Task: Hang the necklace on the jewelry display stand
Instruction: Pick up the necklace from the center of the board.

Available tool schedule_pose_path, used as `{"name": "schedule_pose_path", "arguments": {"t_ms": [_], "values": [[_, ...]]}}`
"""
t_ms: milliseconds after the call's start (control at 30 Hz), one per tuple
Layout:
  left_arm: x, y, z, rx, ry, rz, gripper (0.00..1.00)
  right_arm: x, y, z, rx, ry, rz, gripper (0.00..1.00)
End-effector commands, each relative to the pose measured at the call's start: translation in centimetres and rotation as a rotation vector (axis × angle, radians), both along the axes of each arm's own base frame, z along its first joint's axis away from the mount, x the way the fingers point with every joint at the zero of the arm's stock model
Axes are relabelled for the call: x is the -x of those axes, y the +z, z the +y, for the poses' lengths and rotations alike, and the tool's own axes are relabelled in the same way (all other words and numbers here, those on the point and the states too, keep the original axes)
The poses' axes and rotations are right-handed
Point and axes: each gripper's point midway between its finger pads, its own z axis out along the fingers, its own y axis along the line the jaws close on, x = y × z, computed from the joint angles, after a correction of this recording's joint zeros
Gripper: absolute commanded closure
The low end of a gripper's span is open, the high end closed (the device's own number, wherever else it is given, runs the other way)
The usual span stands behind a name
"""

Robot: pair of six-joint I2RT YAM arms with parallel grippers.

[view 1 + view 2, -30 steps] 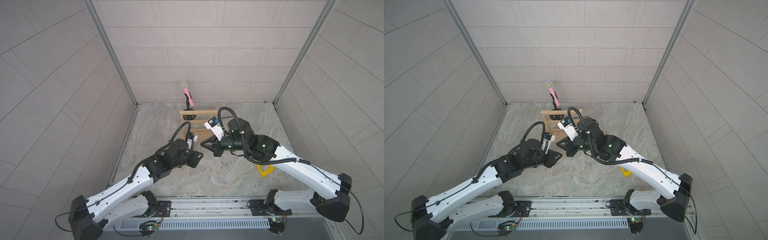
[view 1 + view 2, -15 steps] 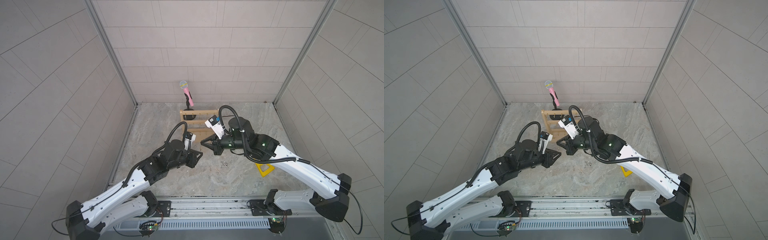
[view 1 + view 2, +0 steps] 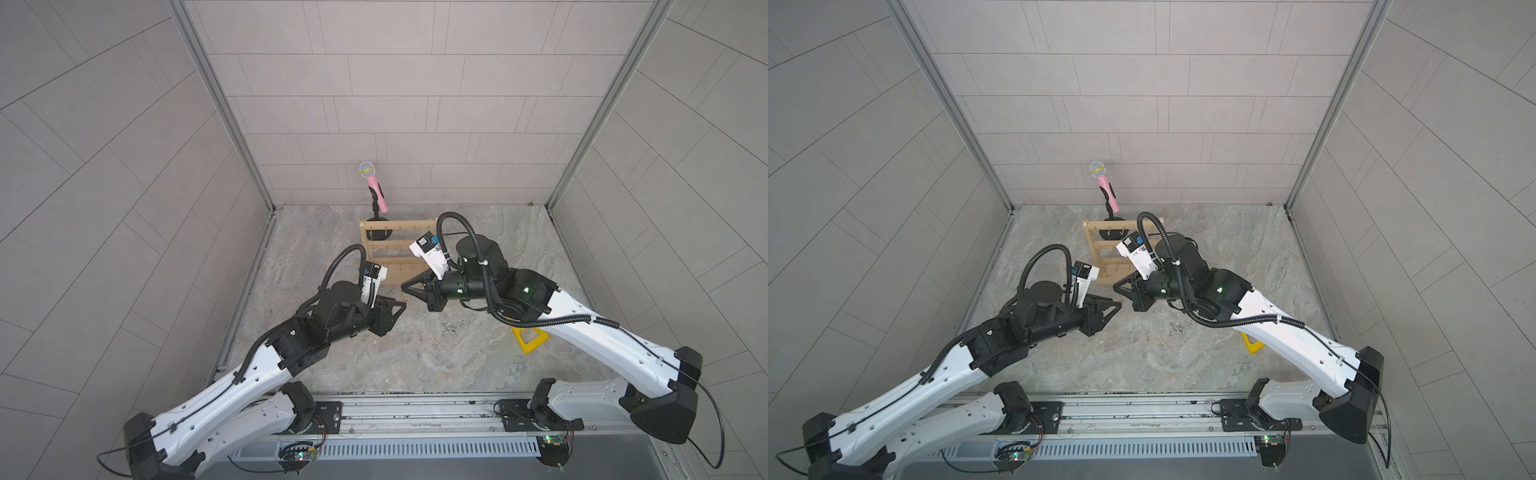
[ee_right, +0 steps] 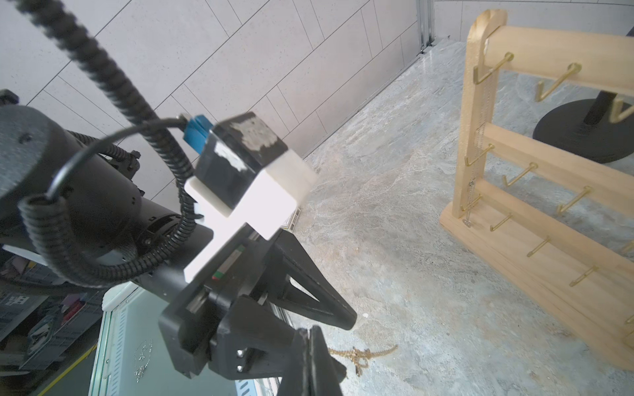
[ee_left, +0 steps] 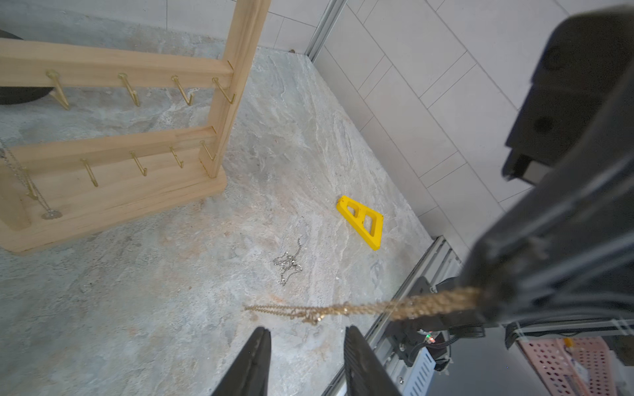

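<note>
Gold necklace [image 5: 343, 310] is pinched in the right gripper [image 4: 310, 334], whose fingers are pressed together on a bunched part of the chain. The rest of the chain trails free in the air over the middle of the surface [image 3: 374, 365]. The left gripper [image 5: 307, 331] faces it with its fingers apart. In the left wrist view the chain's loose end hangs just beyond their tips, not between them.

Little writing shows. A small sticker [image 4: 230, 265] on the left gripper's body carries red and green marks, too blurred to read.

The jewelry display stand [image 3: 390, 245] stands upright toward the back edge of the surface, just behind the two grippers and apart from the gold necklace. A thin silver chain [image 4: 475, 178] hangs down beside one of its side posts, and its round pendant [image 5: 51, 215] rests on the wooden base. In both top views the right arm's wrist camera and cable cover the side of the stand nearest that arm.

Behind the stand, by the back edge, a pink microphone [image 3: 376, 191] with a yellow band leans on a black stand [image 3: 376, 235]. A second silver chain [image 5: 288, 264] lies bunched on the surface under the right arm. Near it, toward the right edge, lies a yellow triangular piece [image 5: 363, 223] with two openings, partly hidden by the arm in both top views.
</note>
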Motion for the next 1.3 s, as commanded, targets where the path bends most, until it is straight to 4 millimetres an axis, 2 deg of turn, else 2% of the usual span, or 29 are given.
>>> {"name": "schedule_pose_path", "arguments": {"t_ms": [0,133,400,733,933,1267], "values": [[0.0,2.6,0.0,0.045,-0.006,-0.067,0.57,0.4,-0.1,0.1,-0.002,0.020,0.004,1.00],[-0.5,2.7,0.3,0.014,0.015,-0.085,0.60,0.7,-0.1,0.1,-0.010,0.031,0.009,1.00],[-1.1,3.7,-0.6,0.020,0.003,-0.107,0.67,1.1,-0.5,0.4,-0.009,0.060,0.031,1.00],[-0.8,3.9,-1.4,0.043,-0.037,-0.109,0.68,0.4,-0.7,0.5,0.001,0.037,0.026,1.00],[-0.4,4.1,-1.4,0.064,-0.054,-0.127,0.73,-0.1,-0.6,0.7,0.002,0.023,0.027,1.00],[-0.4,2.9,-1.8,0.045,-0.073,-0.095,0.80,-0.6,-0.1,0.8,-0.010,0.008,0.024,1.00]]}}
